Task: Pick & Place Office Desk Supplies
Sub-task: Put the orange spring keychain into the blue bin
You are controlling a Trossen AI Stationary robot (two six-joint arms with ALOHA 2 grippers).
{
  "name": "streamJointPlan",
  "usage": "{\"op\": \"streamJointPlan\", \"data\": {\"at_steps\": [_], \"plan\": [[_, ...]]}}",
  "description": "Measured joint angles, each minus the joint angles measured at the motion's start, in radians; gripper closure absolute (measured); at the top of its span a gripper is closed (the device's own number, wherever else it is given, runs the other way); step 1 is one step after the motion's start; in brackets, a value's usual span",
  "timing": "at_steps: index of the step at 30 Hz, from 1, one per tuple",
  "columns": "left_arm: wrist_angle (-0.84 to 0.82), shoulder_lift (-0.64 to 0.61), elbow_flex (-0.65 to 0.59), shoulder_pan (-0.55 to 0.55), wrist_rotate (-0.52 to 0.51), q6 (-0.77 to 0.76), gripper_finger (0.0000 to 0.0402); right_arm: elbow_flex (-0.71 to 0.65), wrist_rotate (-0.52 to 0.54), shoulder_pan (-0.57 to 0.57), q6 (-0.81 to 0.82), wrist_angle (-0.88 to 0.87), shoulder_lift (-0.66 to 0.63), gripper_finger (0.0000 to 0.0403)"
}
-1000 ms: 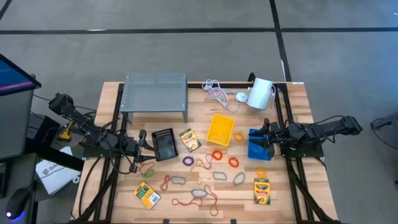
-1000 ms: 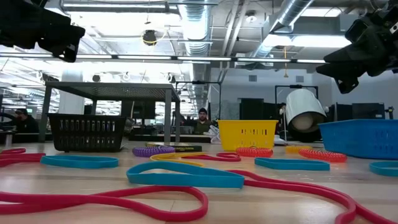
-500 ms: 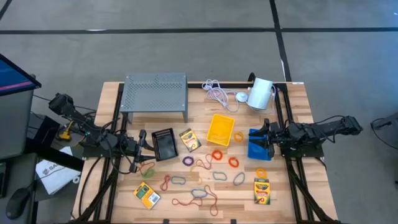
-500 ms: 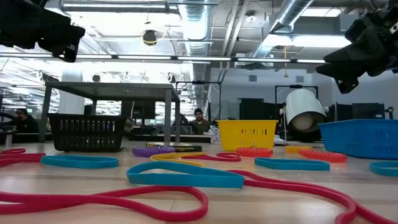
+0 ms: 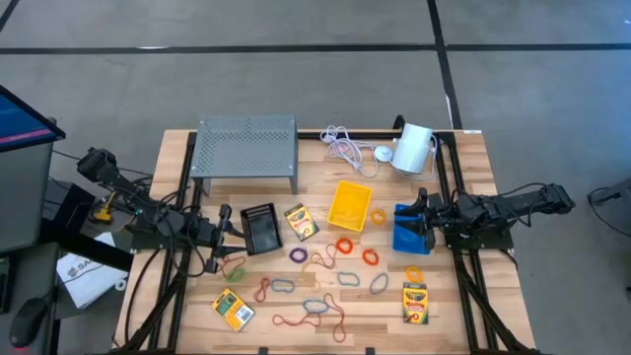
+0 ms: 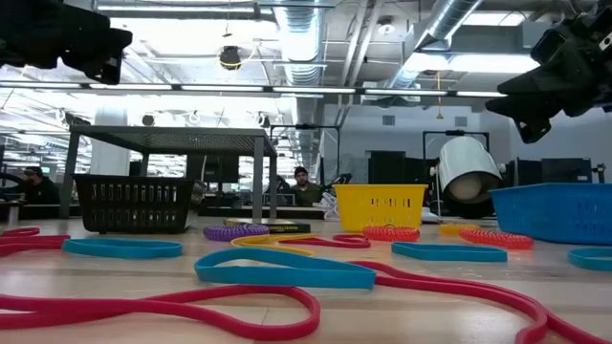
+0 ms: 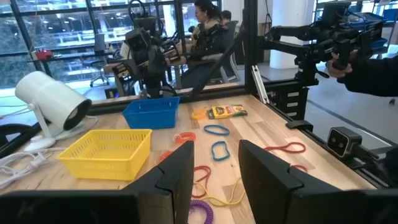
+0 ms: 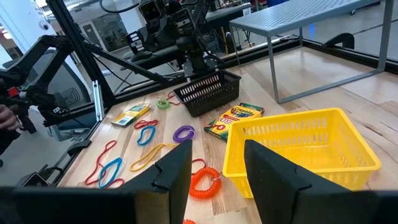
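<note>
left gripper open, beside black bin | right gripper open, over blue bin

Crayon box beside black bin: brand lettering on lid present, too small to read reliably.

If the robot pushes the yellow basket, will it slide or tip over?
The yellow basket probably slides: it sits flat on the wooden table, low and wide. Its mesh walls and empty inside suggest it's light, so a high push might tip it.
</note>
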Motion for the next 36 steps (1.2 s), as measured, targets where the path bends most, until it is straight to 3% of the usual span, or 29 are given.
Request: {"op": "streamJointPlan", "data": {"at_steps": [17, 23, 28, 31, 36], "plan": [[0.076, 0.0, 0.0, 0.0, -0.051, -0.003, 0.0279, 0.0, 0.006, -0.013, 0.051, 0.013, 0.0, 0.026], [0.115, 0.0, 0.0, 0.016, -0.05, -0.007, 0.0279, 0.002, 0.03, -0.027, -0.022, 0.109, 0.0, 0.026], [0.135, 0.0, 0.0, 0.074, -0.064, -0.113, 0.0279, 0.003, -0.02, -0.03, -0.025, 0.208, 0.0, 0.026], [0.142, 0.018, 0.0, 0.124, -0.069, -0.188, 0.0279, 0.024, -0.093, -0.023, -0.026, 0.204, 0.007, 0.026], [0.161, 0.079, 0.0, 0.186, -0.06, -0.242, 0.0279, 0.115, -0.102, -0.001, -0.051, 0.182, 0.086, 0.026]]}}
